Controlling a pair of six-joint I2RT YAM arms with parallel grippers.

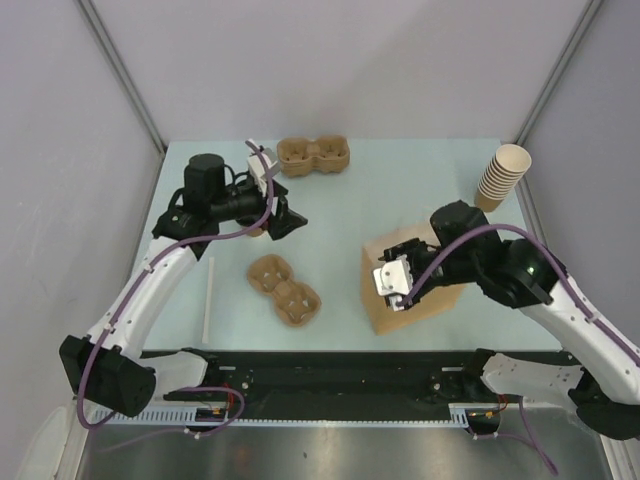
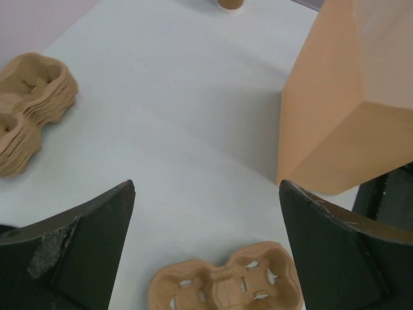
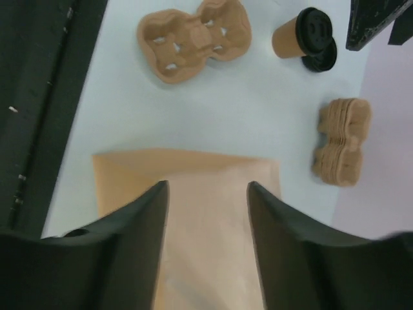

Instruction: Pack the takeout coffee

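Top view: one bag (image 1: 440, 300), one cup stack (image 1: 500, 175), one loose tray (image 1: 285, 287), one tray stack (image 1: 313, 156).
Left wrist: left gripper (image 2: 206, 187) gaped wide, empty.
Right wrist: right gripper (image 3: 206, 187) jaws parted above the bag. One tan cup (image 3: 289, 40) with a black lid (image 3: 316, 27) stood near the tray stack.

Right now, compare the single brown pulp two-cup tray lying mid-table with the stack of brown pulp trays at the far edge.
Count: the single brown pulp two-cup tray is one layer, while the stack of brown pulp trays is several nested, so it stands taller.
Place: the single tray lies near the middle of the table; the stack sits at its far edge.
Pose: the single tray lies diagonally; the stack runs along the far edge.
Both are brown pulp with two wells.
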